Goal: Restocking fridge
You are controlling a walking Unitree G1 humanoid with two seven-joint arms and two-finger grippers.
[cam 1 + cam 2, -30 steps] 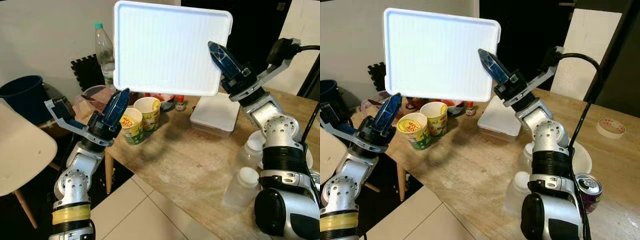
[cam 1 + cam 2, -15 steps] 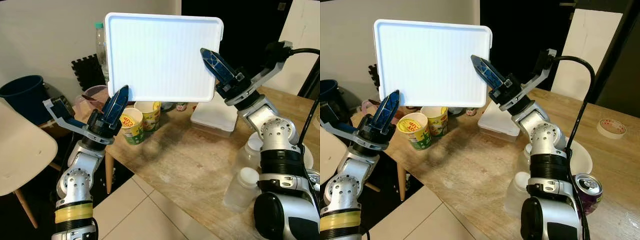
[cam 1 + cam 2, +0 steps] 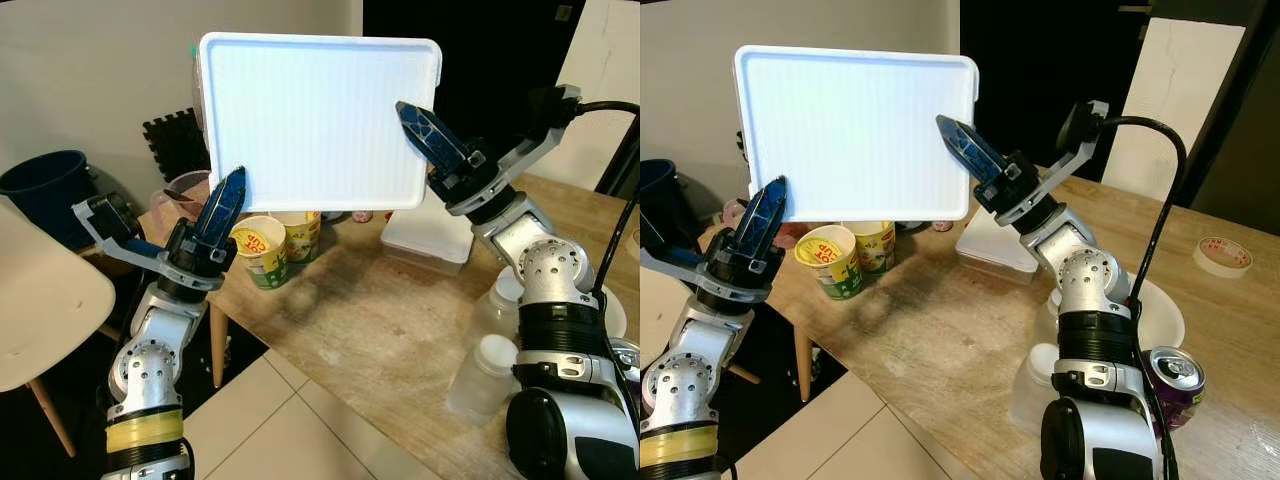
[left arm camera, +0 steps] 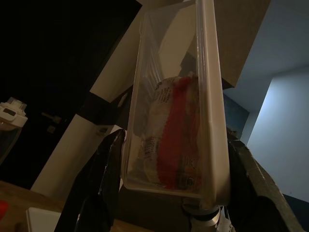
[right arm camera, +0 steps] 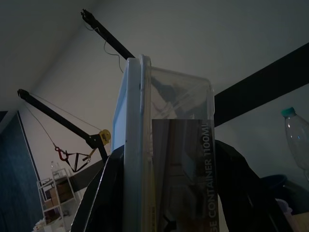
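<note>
I hold a clear plastic container with a white lid upright in the air above the table's left end, its lid facing me. My left gripper is shut on its lower left corner. My right gripper is shut on its right edge. In the left wrist view the container sits between the two black fingers, and a red-and-white packet shows through its wall. The right wrist view looks along the container's edge, with a label reading "CONTAINER 1100ML".
On the wooden table stand two yellow noodle cups, a second white-lidded box, plastic jars, a purple can and a tape roll. A blue bucket and a white chair stand at the left.
Both arms have carried the container to the left and a little lower, and its top edge now sits more level. The things on the table have not moved.
</note>
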